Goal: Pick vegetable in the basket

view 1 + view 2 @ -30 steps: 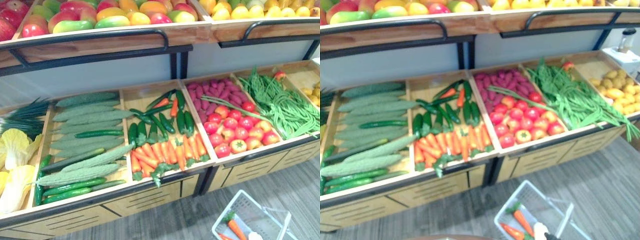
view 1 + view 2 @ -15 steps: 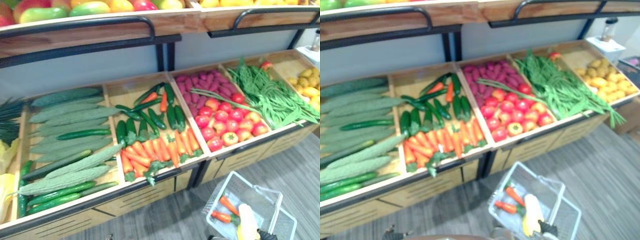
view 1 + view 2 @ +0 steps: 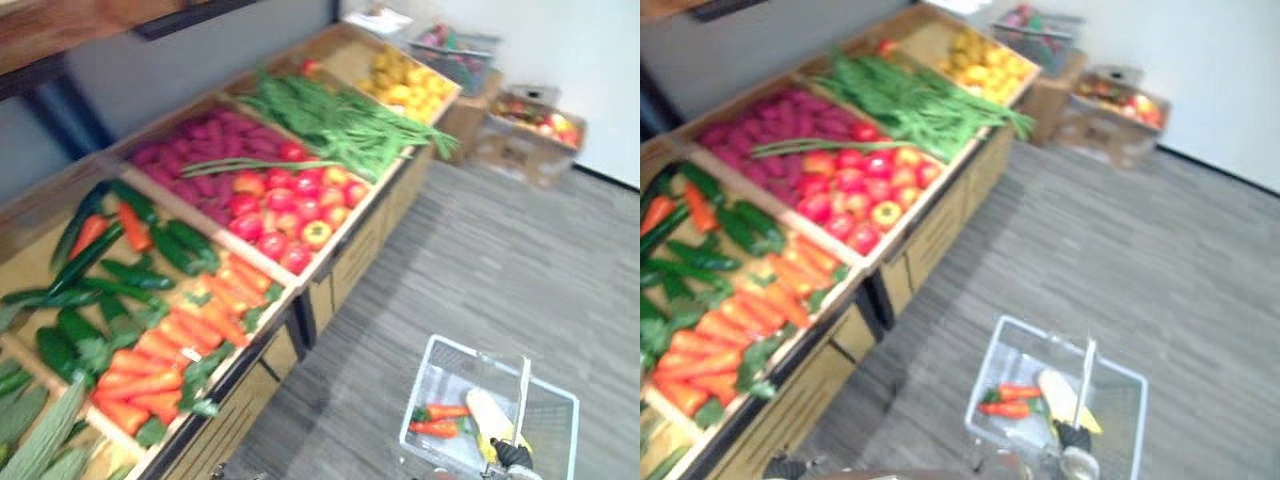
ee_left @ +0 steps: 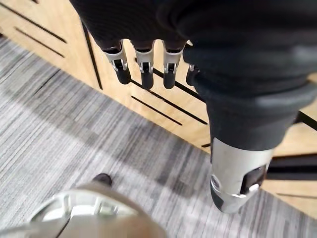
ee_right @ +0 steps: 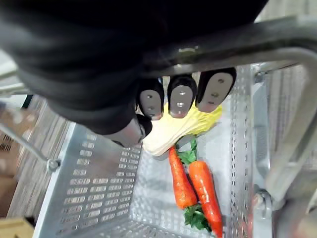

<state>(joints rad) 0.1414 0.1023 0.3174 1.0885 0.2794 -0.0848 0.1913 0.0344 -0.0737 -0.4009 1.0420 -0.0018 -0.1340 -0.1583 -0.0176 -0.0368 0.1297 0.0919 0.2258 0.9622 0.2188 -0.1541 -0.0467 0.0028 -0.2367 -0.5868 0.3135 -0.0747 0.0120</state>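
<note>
The shelf (image 3: pixel 365 250) is carrying carrots (image 3: pixel 150 370), tomatoes (image 3: pixel 290 210) and green beans (image 3: pixel 340 125). A cardboard box (image 3: pixel 525 125) is sitting on the floor (image 3: pixel 500 270).

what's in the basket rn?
Two carrots with green tops and a pale yellow cabbage lie in the basket. The right hand, curled round the handle, covers part of the cabbage; anything beneath it cannot be seen.

Head pair: high, facing down and forward; both share stand (image 3: pixel 345 275) and basket (image 3: pixel 1035 333). Left wrist: down onto floor (image 4: pixel 74 144). Right wrist: very close, into basket.
</note>
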